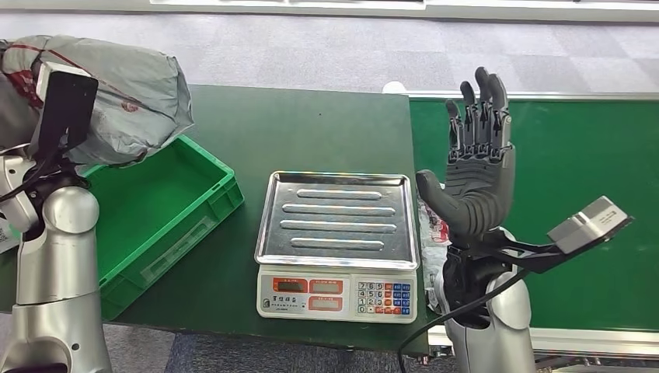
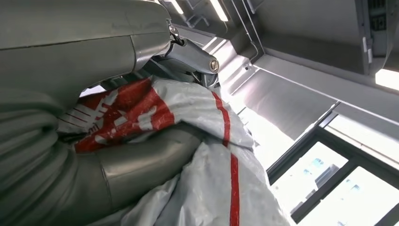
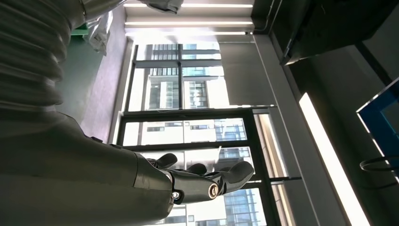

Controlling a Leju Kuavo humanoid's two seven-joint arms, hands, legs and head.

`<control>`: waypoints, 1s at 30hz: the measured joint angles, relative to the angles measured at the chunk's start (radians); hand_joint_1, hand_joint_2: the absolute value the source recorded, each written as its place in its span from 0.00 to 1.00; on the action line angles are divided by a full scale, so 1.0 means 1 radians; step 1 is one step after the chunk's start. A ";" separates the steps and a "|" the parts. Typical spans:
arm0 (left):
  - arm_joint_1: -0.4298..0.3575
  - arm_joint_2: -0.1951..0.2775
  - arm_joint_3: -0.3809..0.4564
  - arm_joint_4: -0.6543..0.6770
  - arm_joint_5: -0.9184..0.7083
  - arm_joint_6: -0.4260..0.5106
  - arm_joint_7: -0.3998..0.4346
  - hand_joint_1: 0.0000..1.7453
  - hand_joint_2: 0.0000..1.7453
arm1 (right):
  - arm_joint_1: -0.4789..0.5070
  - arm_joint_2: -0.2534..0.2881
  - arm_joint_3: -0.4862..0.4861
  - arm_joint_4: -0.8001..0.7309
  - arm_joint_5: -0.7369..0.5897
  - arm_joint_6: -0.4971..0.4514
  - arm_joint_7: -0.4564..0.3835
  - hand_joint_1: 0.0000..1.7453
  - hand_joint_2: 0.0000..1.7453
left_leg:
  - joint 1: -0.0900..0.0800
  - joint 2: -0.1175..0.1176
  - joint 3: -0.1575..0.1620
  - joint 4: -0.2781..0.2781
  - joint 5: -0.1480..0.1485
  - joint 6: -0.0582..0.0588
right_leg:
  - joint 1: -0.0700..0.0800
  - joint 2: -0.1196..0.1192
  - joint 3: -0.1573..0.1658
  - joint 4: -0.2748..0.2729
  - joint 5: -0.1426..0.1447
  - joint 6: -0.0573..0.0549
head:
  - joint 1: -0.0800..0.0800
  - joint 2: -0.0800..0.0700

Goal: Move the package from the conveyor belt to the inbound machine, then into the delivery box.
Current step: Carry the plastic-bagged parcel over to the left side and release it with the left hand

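Package: your left robot hand (image 2: 117, 165) grips the grey, red-printed package (image 1: 116, 93), held up above the green delivery box (image 1: 167, 214) at the table's (image 1: 311, 124) left end.
Right robot hand: your right robot hand (image 1: 478, 167) stands raised, fingers up and apart, holding nothing, beside the conveyor belt (image 1: 575, 171).
Inbound machine: the scale's steel tray (image 1: 338, 217) lies bare.
Progress: the package is off the belt and the scale; by the look of it, you have only the drop into the box left.
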 joint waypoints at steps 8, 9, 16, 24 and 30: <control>0.031 0.000 0.008 -0.002 -0.042 -0.024 0.010 0.00 1.00 | 0.004 -0.025 0.016 0.028 -0.014 -0.002 -0.015 0.00 1.00 | 0.000 0.000 0.000 0.000 0.000 0.000 | 0.000 0.000 0.000 0.000 0.000 0.000 | 0.000 0.000; 0.035 0.001 0.012 -0.004 -0.049 -0.027 0.020 0.00 1.00 | 0.006 -0.028 0.020 0.030 -0.015 -0.003 -0.016 0.00 1.00 | 0.000 0.000 0.000 0.000 0.000 0.000 | 0.000 0.000 0.000 0.000 0.000 0.000 | 0.000 0.000; 0.080 0.014 0.073 -0.008 -0.057 -0.033 0.058 0.00 1.00 | 0.027 -0.053 0.044 0.050 -0.023 -0.005 -0.031 0.00 1.00 | 0.000 0.000 0.000 0.000 0.000 0.000 | 0.000 0.000 -0.001 0.000 0.000 0.000 | 0.000 0.000; 0.110 0.018 0.116 -0.008 -0.057 -0.033 0.058 0.00 1.00 | 0.035 -0.065 0.060 0.058 -0.025 -0.005 -0.032 0.00 1.00 | 0.000 0.000 -0.001 0.000 0.000 0.000 | 0.000 0.000 -0.001 0.000 0.000 0.000 | 0.000 0.000; 0.114 0.018 0.126 -0.008 -0.057 -0.033 0.058 0.00 1.00 | 0.035 -0.067 0.062 0.058 -0.023 -0.006 -0.031 0.00 1.00 | 0.000 0.000 -0.001 0.000 0.000 0.000 | 0.000 0.000 -0.001 0.000 0.000 0.000 | 0.000 0.000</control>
